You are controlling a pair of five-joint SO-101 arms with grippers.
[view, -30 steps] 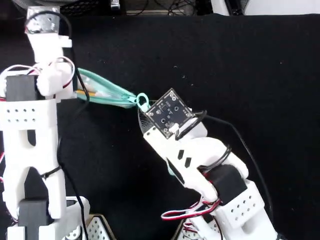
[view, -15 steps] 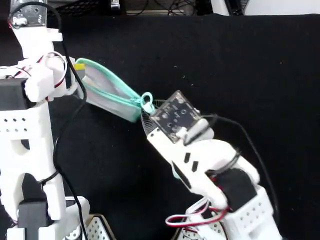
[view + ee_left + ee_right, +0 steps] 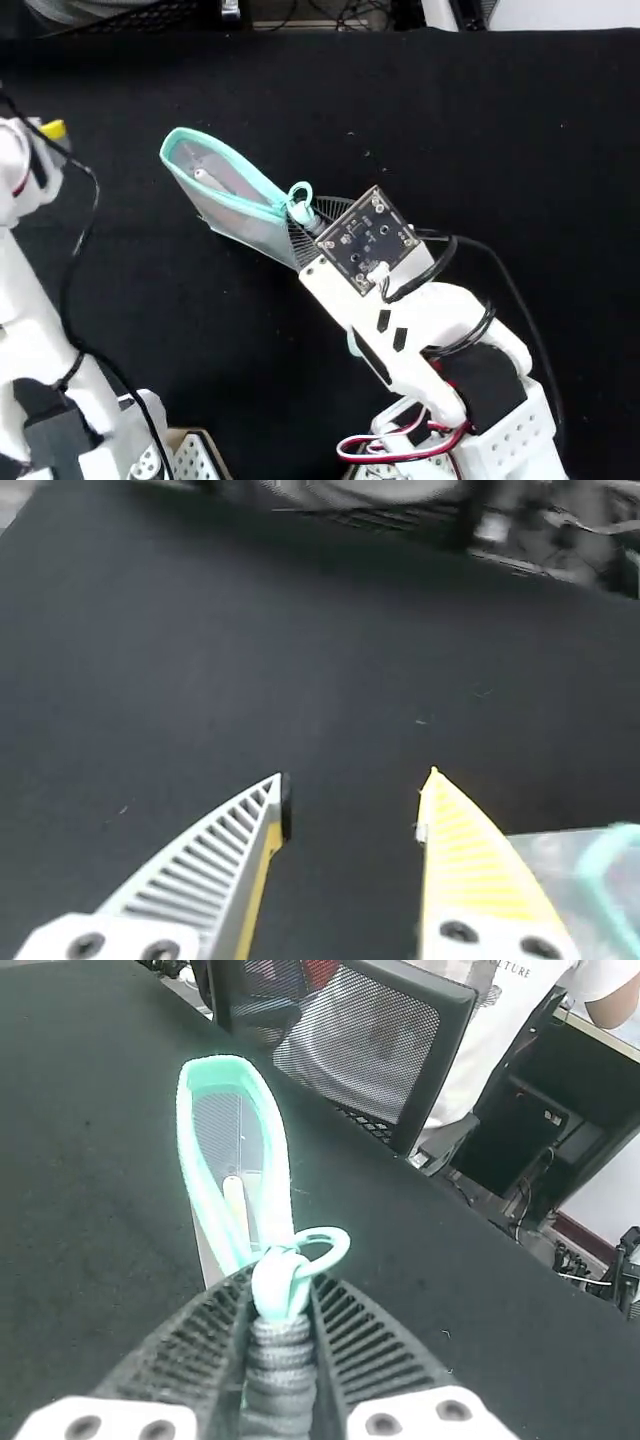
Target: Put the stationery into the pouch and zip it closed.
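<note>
From the high view, the right claw (image 3: 303, 222) is gripping the zipper end of the pouch (image 3: 232, 198), its fingers pressed together on it. The pouch is stretching away from the fingertips with its mouth gaping. A white pen (image 3: 214, 180) is lying inside it, and the zipper pull (image 3: 298, 197) is sitting just at the claw's tips. The left claw (image 3: 48, 129) is hanging well apart from the pouch over the black table (image 3: 480, 140).

In the left wrist view, the left claw (image 3: 352, 785) is holding nothing. Its fingers are standing apart, and a corner of the pouch (image 3: 600, 852) is showing off to the side of the yellow finger.

In the right wrist view, the right claw (image 3: 280, 1282) is clamping the mint tab by the zipper pull (image 3: 322, 1245). The pouch (image 3: 228, 1125) is running straight ahead of it with the pen (image 3: 235, 1192) inside.

Loading is looking finished and the zipping step is beginning. The next move is probably calling for the left claw to pin the far end while the slider is drawn along the open mouth.
</note>
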